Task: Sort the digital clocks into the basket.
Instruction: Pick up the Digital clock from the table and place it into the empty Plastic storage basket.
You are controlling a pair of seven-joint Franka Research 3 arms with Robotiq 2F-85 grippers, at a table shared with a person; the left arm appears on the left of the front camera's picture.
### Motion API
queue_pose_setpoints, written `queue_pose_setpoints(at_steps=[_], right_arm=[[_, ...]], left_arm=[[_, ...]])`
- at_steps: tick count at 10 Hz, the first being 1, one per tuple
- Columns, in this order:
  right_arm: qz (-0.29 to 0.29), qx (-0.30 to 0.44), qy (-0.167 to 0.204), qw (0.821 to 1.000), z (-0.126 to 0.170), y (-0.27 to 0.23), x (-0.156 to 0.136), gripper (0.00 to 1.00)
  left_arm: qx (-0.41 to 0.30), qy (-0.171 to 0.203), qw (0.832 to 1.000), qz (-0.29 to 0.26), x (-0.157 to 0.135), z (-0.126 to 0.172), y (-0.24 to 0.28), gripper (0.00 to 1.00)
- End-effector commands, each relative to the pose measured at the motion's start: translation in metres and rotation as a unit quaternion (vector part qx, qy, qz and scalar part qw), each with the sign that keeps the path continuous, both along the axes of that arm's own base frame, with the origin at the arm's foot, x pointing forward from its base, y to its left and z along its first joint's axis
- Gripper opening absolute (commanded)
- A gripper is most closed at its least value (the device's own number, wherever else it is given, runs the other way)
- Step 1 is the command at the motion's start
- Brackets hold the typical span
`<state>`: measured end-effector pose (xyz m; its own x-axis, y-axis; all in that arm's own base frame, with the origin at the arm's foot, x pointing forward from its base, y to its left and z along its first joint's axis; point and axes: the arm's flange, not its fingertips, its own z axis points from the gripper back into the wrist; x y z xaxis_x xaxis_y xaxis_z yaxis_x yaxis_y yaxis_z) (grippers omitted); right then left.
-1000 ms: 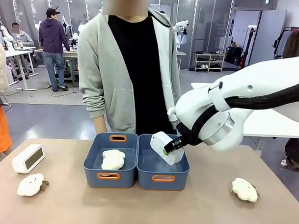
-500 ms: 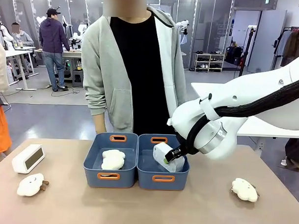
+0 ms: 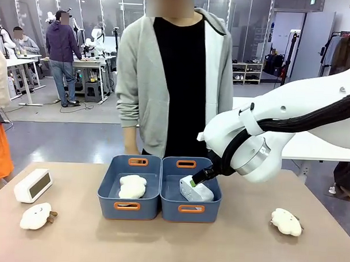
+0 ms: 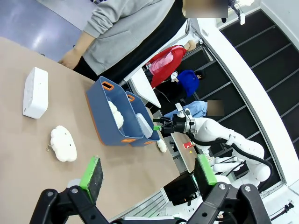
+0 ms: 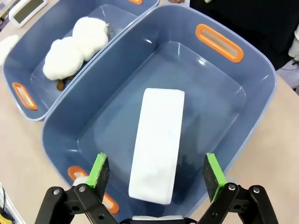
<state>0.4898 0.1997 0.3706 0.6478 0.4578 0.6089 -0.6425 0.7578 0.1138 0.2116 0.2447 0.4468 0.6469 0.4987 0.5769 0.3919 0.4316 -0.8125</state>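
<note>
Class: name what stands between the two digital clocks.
Front view: a blue basket holding a plush cloud stands between the far-left clock and the clock inside the other basket.

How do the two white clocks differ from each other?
The clock in the basket lies down inside the right-hand basket; the clock on the table stands upright near the left end of the table. The clock in the basket shows a plain white side; the clock on the table shows its greyish display. Both are white rounded blocks.
</note>
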Motion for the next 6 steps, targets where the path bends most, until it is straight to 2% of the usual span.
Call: queue_pose_setpoints(at_steps=[1,6], right_arm=[[-0.002,-0.001,0.001,1.000,-0.0049,0.0029,0.0046,1.00],[-0.002,-0.001,0.001,1.000,-0.0049,0.0029,0.0046,1.00]], left_arm=[[-0.007,-0.008,1.000,-0.001,-0.0004,0.0032,0.0005,1.00],[-0.007,-0.008,1.000,-0.001,-0.0004,0.0032,0.0005,1.00]])
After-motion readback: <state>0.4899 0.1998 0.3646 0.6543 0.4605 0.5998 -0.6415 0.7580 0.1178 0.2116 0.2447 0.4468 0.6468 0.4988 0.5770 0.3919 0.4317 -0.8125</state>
